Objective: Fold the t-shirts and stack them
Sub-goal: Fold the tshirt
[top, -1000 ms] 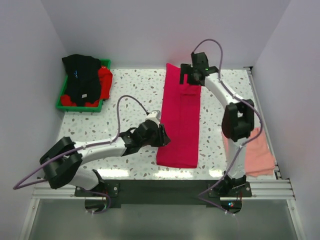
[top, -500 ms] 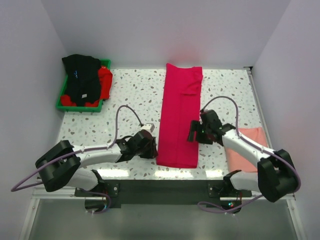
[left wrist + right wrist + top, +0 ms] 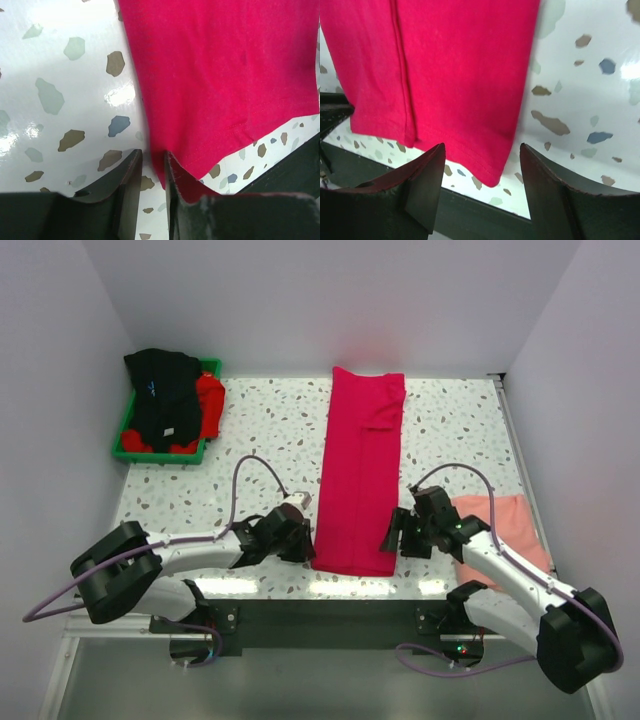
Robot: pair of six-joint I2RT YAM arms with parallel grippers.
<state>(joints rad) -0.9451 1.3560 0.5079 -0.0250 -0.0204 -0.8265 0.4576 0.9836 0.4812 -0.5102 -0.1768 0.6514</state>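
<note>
Left gripper at shirt (perhaps touching)

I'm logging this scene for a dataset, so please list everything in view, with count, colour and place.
table: 1, white speckled, under everything
tray: 1, green, far left corner
crimson-pink t-shirt: 1, crimson-pink, long strip down the middle
salmon-pink t-shirt: 1, salmon-pink, near right
black t-shirt: 1, black, draped over tray
bright red t-shirt: 1, red, in tray under black one
left tool: 1, black, narrowly open at strip's near left corner
right tool: 1, black, part open at near right corner
</note>
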